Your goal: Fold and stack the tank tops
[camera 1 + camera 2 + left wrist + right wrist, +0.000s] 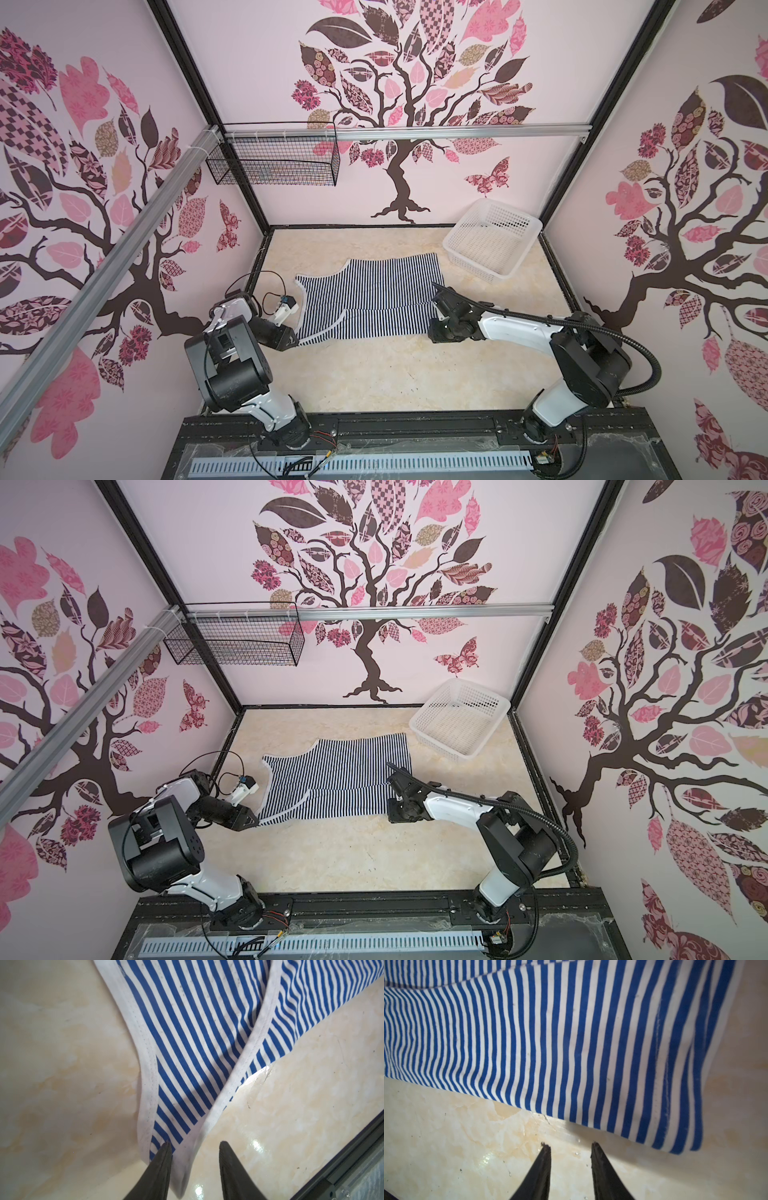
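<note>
In both top views the striped tank top point(365, 297) lies flat on the counter point(374, 374), outside either container. The white plastic basket point(469, 255) sits near the top's far right corner and shows only its perforated floor. A black wire basket point(274, 166) hangs from the rail at the back left; I can't make out what it carries. The left claw point(296, 341) sits at the strap end, the right claw point(431, 334) at the hem corner. From the left wrist, the claw point(194, 1144) is spread, with the white-trimmed strap running between its fingers, unpinched. From the right wrist, that claw point(569, 1144) is spread over bare counter, just short of the hem.
</note>
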